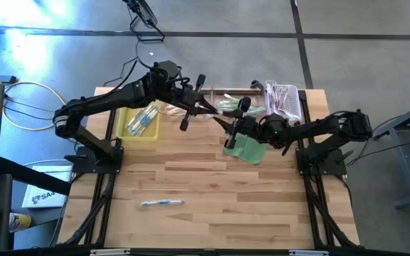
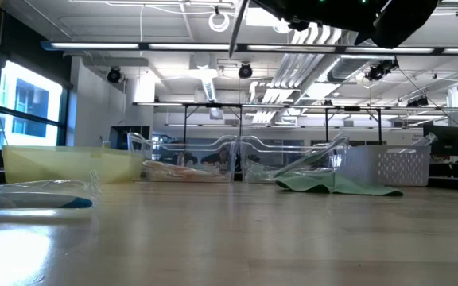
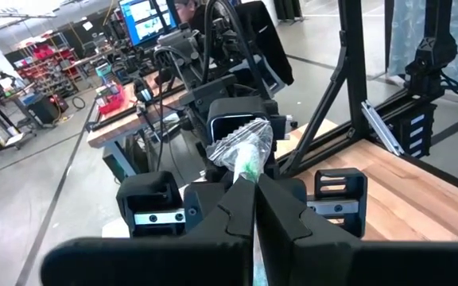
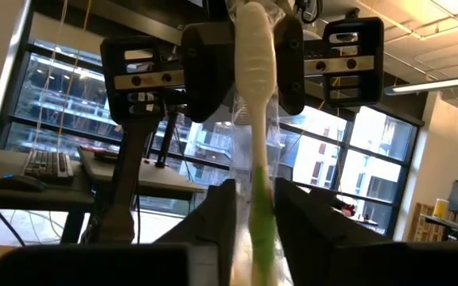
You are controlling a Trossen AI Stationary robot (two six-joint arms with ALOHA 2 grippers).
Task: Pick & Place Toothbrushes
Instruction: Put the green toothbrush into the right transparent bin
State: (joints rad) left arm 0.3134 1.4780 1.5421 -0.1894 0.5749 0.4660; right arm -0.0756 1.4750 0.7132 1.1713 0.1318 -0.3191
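Both grippers met above the table's far middle; the left gripper [image 3: 254, 208] pinched the wrapped toothbrush [image 4: 254, 111], and the right gripper [image 4: 253, 230] was closing around its other end. For a clean handover, the left should release only once the right's hold looked firm; a yellow bin [image 1: 137, 122] waited nearby.

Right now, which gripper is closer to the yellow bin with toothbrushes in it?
Left. The left gripper hangs nearer the yellow bin; the right gripper sits farther off, above the green cloth.

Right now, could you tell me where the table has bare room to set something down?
Free: the wood between the green cloth and the lone toothbrush, and the near right corner. Crowded: the far edge, with the yellow bin, clear trays and white basket.
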